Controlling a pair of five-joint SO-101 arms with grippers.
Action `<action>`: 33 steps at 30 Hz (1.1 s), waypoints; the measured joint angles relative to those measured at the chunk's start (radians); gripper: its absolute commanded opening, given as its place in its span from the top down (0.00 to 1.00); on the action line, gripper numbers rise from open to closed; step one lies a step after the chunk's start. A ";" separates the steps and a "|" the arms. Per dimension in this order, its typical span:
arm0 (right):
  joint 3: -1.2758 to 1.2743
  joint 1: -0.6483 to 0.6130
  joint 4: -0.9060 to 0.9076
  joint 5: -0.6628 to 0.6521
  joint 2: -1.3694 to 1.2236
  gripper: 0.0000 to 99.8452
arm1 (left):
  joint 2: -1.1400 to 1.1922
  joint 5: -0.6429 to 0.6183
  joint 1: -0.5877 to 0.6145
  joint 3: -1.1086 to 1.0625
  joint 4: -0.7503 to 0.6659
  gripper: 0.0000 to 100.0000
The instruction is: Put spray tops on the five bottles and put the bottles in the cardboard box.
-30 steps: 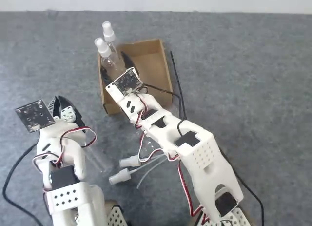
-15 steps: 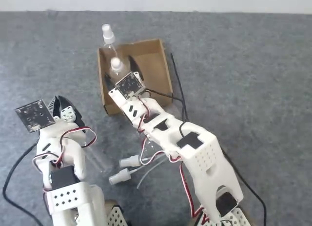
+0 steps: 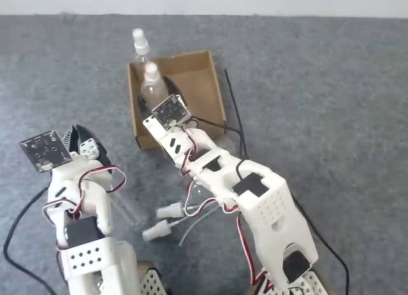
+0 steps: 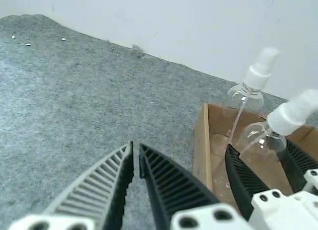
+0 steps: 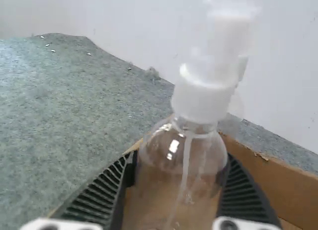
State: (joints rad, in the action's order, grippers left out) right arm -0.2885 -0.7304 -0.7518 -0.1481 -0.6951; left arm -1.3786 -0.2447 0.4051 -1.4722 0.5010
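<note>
The right gripper (image 5: pixel 176 190) is clamping a clear spray bottle (image 5: pixel 181 155) by its body, one jaw on each side, holding it upright over the cardboard box (image 3: pixel 215 91) near its left wall. The left gripper (image 4: pixel 135 149) is hovering off the box's left side, jaws together.

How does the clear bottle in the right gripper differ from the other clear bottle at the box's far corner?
The clear plastic bottle in the right gripper is clamped between its black fingers; the other clear bottle stands free. The gripped bottle is over the brown cardboard box's left side, nearer the arms; the free one is at its far left corner. Both are roughly upright with white spray tops on.
</note>
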 measured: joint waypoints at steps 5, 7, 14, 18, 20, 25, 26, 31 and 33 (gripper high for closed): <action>0.000 0.000 0.000 0.000 0.000 0.92 | 0.000 0.000 0.000 0.000 0.000 0.98; 0.000 0.000 0.002 0.000 0.000 0.92 | 0.000 0.000 0.000 0.000 0.000 0.98; 0.072 0.000 0.120 0.038 0.006 0.92 | 0.000 0.000 0.000 0.000 0.000 0.98; 0.143 0.000 0.157 0.075 -0.023 0.92 | 0.000 0.000 0.000 0.000 0.000 0.98; 0.161 0.000 0.157 0.075 -0.041 0.92 | 0.000 0.000 0.000 0.000 0.000 0.98; 0.189 0.000 0.150 0.074 -0.071 0.92 | 0.000 0.000 0.000 0.000 0.000 0.98; 0.192 0.000 0.150 0.072 -0.074 0.92 | 0.000 0.000 0.000 0.000 0.000 0.98; 0.201 0.000 0.147 0.072 -0.075 0.92 | 0.000 0.000 0.000 0.000 0.000 0.98; 0.203 0.000 0.147 0.072 -0.075 0.92 | 0.000 0.000 0.000 0.000 0.000 0.98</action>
State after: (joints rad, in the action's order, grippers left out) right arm -0.0859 -0.7304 -0.6045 -0.0760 -0.7702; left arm -1.3786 -0.2447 0.4051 -1.4722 0.5010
